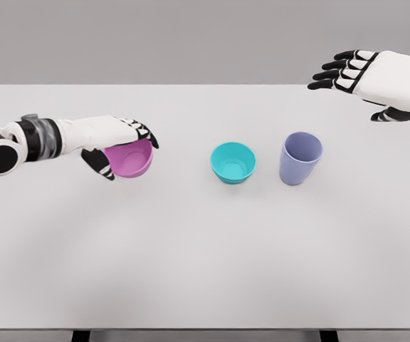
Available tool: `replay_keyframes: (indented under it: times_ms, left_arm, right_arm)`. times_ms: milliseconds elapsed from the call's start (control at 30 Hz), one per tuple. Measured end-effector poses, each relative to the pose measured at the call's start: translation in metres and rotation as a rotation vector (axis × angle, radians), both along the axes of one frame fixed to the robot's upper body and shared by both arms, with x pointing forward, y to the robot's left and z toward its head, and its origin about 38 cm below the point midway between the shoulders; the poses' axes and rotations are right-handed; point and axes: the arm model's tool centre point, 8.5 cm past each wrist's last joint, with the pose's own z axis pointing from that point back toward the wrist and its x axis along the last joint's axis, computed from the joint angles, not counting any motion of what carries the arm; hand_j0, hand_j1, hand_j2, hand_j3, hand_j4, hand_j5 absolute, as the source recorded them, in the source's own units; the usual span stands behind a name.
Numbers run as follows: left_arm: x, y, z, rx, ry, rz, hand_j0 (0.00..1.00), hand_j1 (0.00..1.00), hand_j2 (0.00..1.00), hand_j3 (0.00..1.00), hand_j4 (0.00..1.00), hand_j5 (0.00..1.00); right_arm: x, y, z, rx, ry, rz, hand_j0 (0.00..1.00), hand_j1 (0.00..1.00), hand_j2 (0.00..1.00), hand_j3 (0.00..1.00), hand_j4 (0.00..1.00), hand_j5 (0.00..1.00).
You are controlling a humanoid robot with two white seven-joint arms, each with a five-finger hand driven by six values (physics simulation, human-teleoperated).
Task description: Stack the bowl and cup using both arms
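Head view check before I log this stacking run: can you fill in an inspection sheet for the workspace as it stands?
Surface: white table, flat, bare apart from three vessels.
Job's things: pink bowl at left, tilted in the left hand's grasp; teal bowl upright at centre; lavender cup upright just right of it, apart from it. Nothing stacked yet.
Clutter: nothing seen.
Grippers: left hand closed around the pink bowl's rim; right hand raised above the table's far right corner, fingers spread, holding nothing.
Cables: nothing seen.
Surroundings: plain grey backdrop; dark table legs at the bottom edge.
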Motion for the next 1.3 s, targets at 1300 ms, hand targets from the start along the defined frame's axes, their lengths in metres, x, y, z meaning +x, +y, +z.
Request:
replay_keyframes:
  times_ms: [1300]
  left_arm:
    - [0.005,-0.105,0.012,-0.117,-0.035,-0.173,0.65,0.65,0.65,0.65,0.65,0.65]
  right_arm:
    - [-0.001,-0.003,-0.012,-0.002,0.031,-0.009,1.00,1.00,1.00,1.00,1.00,1.00]
